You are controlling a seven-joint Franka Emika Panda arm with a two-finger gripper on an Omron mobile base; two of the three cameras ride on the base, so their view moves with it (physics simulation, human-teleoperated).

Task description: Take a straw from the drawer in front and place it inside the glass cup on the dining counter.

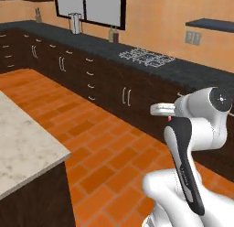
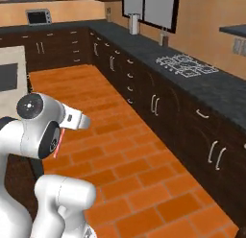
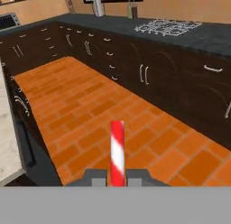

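My gripper (image 3: 117,177) is shut on the straw (image 3: 117,151), a red-and-white striped stick that rises straight up between the two finger tips in the hand view. A sliver of the straw (image 2: 57,142) also shows red beside the white arm, over the brick floor. The dining counter (image 1: 23,143), with its beige marbled top, stands at the left, and its pale edge (image 3: 6,142) runs along the left of the hand view. The glass cup is out of view. The drawer cannot be told apart among the shut dark fronts (image 1: 91,86).
A black speckled worktop (image 1: 192,68) with a stove grate (image 1: 146,56) runs along the far wall over dark cabinets. A white roll (image 1: 74,24) and a small bottle (image 1: 113,35) stand on it. Orange brick floor (image 1: 105,143) lies between the worktop and the island.
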